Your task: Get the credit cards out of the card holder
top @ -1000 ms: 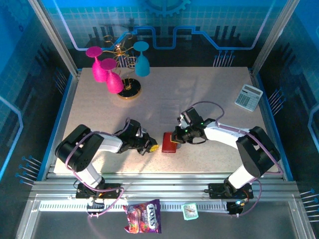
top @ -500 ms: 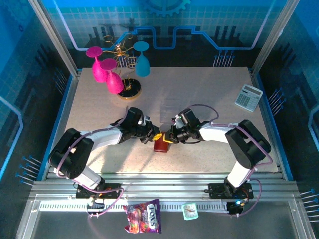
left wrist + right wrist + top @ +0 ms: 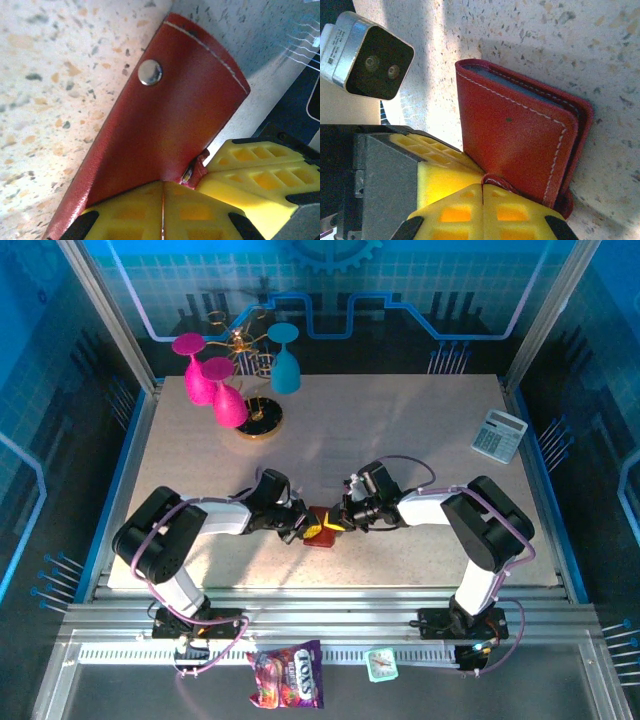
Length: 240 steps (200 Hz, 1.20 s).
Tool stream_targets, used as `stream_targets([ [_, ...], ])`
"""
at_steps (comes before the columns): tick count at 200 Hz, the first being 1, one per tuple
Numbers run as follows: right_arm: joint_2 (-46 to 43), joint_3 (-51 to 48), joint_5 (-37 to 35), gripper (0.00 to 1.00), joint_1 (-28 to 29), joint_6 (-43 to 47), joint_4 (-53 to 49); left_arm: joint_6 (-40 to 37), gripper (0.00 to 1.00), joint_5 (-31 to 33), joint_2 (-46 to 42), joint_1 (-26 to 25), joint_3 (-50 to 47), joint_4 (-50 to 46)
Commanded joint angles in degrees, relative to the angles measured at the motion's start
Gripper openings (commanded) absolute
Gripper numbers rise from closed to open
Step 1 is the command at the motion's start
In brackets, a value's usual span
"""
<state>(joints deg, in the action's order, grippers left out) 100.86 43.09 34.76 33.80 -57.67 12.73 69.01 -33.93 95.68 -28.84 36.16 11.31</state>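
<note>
From above, the card holder (image 3: 320, 540) is small and largely covered by the yellow fingertips of the left gripper (image 3: 309, 530) and right gripper (image 3: 339, 523), so its fold cannot be made out. In the left wrist view its lower end passes under the pads (image 3: 125, 217) and off the bottom edge. In the right wrist view a thin grey-blue strip (image 3: 520, 86) shows between its covers, and whether that belongs to the credit cards or a pocket cannot be told.
</note>
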Motion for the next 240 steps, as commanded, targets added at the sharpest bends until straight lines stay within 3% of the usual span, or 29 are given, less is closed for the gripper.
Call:
stream_targets([
  [1,-0.98,-0.24,1.05,0.0,0.48,-0.13,0.89,-0.27,0.08,2.23,2.18,-0.4,-2.62,-2.02],
  [106,-7.65,0.25,-0.92,0.0,-0.41,2.4,-6.72,0.93,0.07,3.18,3.21,-0.33,-5.14,0.45],
  [138,-8.38,0.5,-0.91,0.0,-0.51,2.3,-7.29,1.98,0.16,2.78,0.19,-0.08,-4.18,1.22],
  [196,-12.56,2.95,-1.94,0.0,-0.91,4.48,-13.19,-7.06,0.21,6.28,-11.02,2.84,5.98,-17.9],
  [240,-14.2,6.37,-1.06,0.0,-0.93,5.64,-17.54,-10.64,0.21,6.87,-15.68,6.76,8.94,-23.56],
])
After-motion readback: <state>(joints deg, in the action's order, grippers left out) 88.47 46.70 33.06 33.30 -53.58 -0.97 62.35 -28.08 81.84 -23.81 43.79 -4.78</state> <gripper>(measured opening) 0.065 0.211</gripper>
